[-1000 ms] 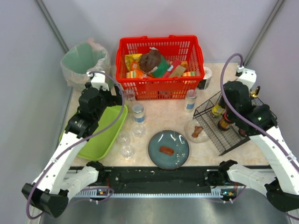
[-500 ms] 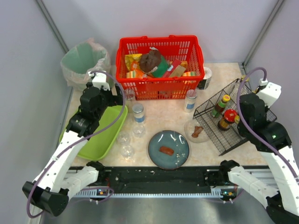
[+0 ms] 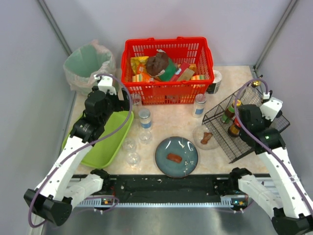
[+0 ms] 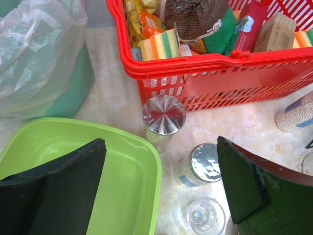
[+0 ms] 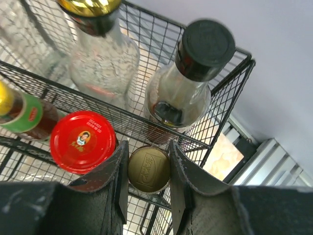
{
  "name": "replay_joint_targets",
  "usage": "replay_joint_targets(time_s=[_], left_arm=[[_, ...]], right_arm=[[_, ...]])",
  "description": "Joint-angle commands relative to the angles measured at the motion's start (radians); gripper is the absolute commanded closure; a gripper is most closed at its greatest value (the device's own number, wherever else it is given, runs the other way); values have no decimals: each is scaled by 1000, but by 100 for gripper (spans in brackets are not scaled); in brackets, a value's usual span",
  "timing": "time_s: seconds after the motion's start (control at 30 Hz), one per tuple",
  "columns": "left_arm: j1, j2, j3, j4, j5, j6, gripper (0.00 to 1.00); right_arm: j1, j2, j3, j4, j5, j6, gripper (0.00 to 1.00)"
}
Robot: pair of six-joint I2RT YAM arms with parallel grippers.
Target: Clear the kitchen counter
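From where I stand, it all comes down to the right fingers [image 5: 148, 155], which are above the wire rack [image 3: 244, 142] at the right edge of the kitchen counter [image 3: 171, 120]. They are drawn narrow around a gold-lidded jar [image 5: 149, 170], and the lid looks to be touching both inner faces. The jar stands upright, its long axis in line with the fingers, so I reckon any move there has to be straight up or down. A red-lidded jar [image 5: 82, 142] sits just beside it on one side and wire bars lie below it.

The left fingers [image 4: 159, 164] hang spread wide and hold nothing. They are above the corner of the green tray [image 4: 73, 128], with a silver-lidded jar [image 4: 164, 114] on the surface just ahead, so that arm is nearer the clutter on the left.
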Motion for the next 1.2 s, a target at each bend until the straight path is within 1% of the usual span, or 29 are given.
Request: replay_joint_targets(time_s=[0.0, 0.13, 0.37, 0.43, 0.53, 0.63, 0.77, 0.9, 0.97, 1.17], left_arm=[[2, -6, 18, 36, 3, -9, 2], [0, -10, 15, 36, 1, -7, 2], [-1, -1, 15, 39, 32, -21, 2], [-1, 0, 15, 37, 32, -21, 2], [-1, 0, 15, 37, 23, -27, 1], [0, 0, 15, 36, 24, -29, 2], [-1, -1, 15, 36, 26, -29, 2], [0, -1, 17, 36, 26, -27, 2], [0, -3, 17, 36, 26, -27, 2], [0, -4, 17, 34, 26, -27, 2]], right_arm=[[-59, -12, -60, 119, -12, 64, 100], [-113, 4, -113, 142, -39, 109, 100], [-136, 14, -190, 185, -68, 138, 100], [-140, 20, -201, 189, -70, 147, 98], [-140, 25, -210, 189, -68, 150, 93], [-140, 28, -213, 189, -67, 150, 82], [-140, 27, -210, 187, -67, 143, 71], [-142, 10, -192, 184, -78, 121, 53], [-140, -1, -179, 182, -90, 107, 47], [-142, -38, -130, 178, -154, 52, 43]])
